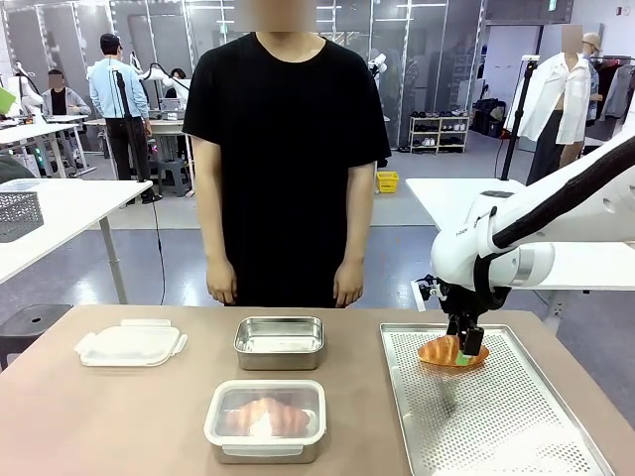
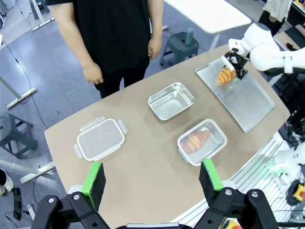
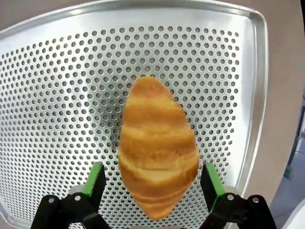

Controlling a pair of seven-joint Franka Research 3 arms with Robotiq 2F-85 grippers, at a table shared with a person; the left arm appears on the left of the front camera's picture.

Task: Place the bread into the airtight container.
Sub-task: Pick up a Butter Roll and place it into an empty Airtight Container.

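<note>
At the table's far left a clear lid lies by itself, off its box so the opening is free. The left gripper hangs high over the near edge, jaws apart and empty, parked out of the way, I'd say. In the middle the steel container sits uncovered, ready to receive. Just in front of it a lidded container holds a croissant. On the right the bread lies on the perforated tray, and the right gripper straddles it with its jaws wide, not closed on it, presumably lined up to pinch across its width. No labels anywhere, and the lettering on the arm is too small to read.
</note>
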